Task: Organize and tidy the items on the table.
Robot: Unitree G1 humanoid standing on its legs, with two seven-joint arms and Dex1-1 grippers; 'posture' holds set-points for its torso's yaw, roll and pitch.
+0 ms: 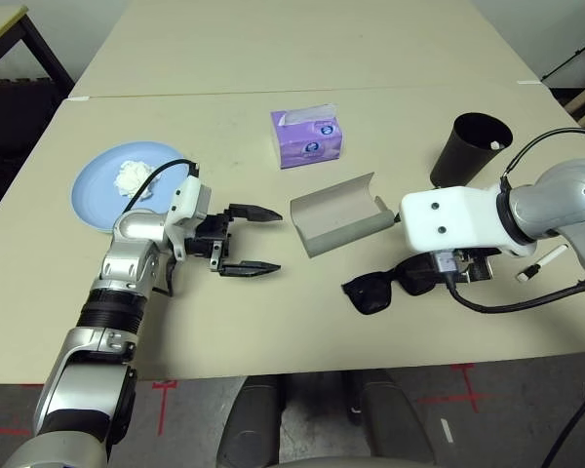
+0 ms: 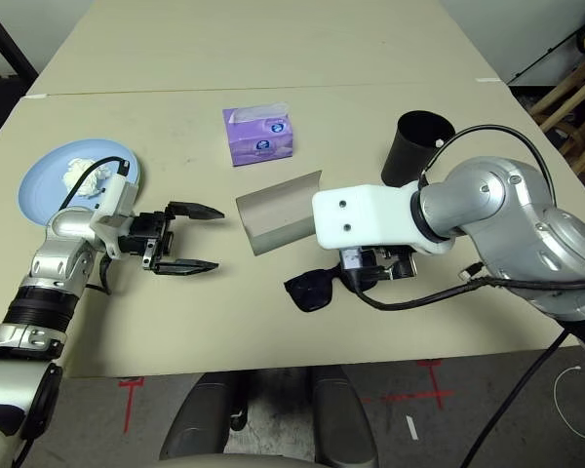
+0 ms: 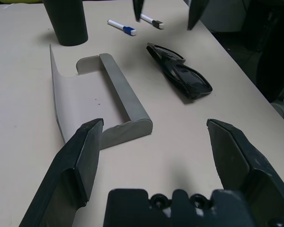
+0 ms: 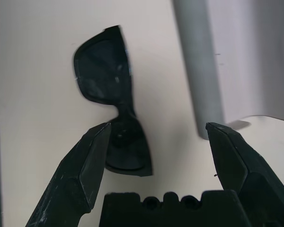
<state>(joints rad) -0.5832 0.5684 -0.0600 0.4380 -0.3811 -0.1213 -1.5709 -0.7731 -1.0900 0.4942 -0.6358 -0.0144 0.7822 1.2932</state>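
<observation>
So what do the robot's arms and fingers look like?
Each arm is shiny silver metal with rounded joints, and the left one has a black ribbed band. The wrists are white blocks; the right one has two small dark holes. Black cables loop around both wrists. The left gripper and the right gripper each have two black, wedge-shaped fingers.

pale beige matte counter (image 1: 273,322). light blue plate (image 1: 93,195) at far left, crumpled white tissue wad (image 1: 132,176) on it. purple tissue box (image 1: 306,137) with white print. grey glasses case (image 1: 339,214), paler inside. black sunglasses (image 1: 375,291). black cup (image 1: 470,148). blue-and-white marker (image 3: 122,27). both claws black, on silver-and-white arms.
</observation>
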